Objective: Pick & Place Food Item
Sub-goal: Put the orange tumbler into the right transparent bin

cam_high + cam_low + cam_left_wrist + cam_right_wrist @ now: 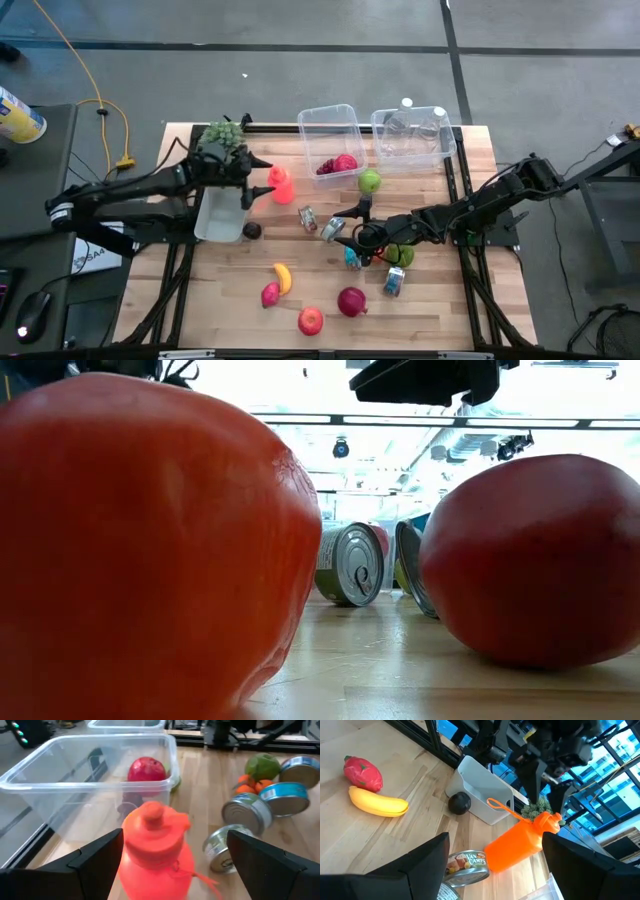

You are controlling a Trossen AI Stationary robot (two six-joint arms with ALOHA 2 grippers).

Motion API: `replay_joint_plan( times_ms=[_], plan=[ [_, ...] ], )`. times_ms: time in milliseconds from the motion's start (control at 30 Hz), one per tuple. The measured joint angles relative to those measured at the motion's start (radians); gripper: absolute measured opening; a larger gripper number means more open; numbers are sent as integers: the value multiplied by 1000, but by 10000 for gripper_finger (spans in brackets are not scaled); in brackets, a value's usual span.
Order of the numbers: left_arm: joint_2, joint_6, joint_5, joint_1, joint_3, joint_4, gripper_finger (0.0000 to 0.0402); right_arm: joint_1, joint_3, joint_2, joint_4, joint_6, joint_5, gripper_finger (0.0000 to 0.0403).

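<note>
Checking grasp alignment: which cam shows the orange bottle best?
Left wrist view: the orange bottle fills the centre, cap and body a little blurred, between the open left gripper fingers. The right wrist view shows it whole but farther off. The high view shows a small orange shape. The low view doesn't show it.

The table (430, 300) was pale blond wood with darker plank seams. An orange bottle (281, 186) stood near a white bin (218, 215) and a dark, near-black fruit (252, 231). The banana (283, 277) was yellow, the dragon fruit (269, 295) pink-red, the apple (311, 320) red and the pomegranate (351, 301) deep crimson. A clear tub (330, 140) held something magenta; a green apple (370, 181) lay beside it. The cans (250, 812) had silver lids, one with a blue rim. Both arms were black.
</note>
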State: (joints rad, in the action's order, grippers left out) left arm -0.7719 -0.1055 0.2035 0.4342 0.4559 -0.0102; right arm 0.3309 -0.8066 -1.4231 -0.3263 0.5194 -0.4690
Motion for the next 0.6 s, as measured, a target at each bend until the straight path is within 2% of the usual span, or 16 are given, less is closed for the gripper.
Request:
replay_joint_plan(
  times_ms=[200,467,600],
  plan=[
    [-47,3,-14,11,-85,-168,344,0,0,0,-13,0,1,307],
    [-170,0,-22,11,-88,-285,344,-7,0,0,-15,0,10,307],
    [-249,-48,-22,3,-88,-348,344,-26,0,0,-14,-22,40,307]
  ],
)
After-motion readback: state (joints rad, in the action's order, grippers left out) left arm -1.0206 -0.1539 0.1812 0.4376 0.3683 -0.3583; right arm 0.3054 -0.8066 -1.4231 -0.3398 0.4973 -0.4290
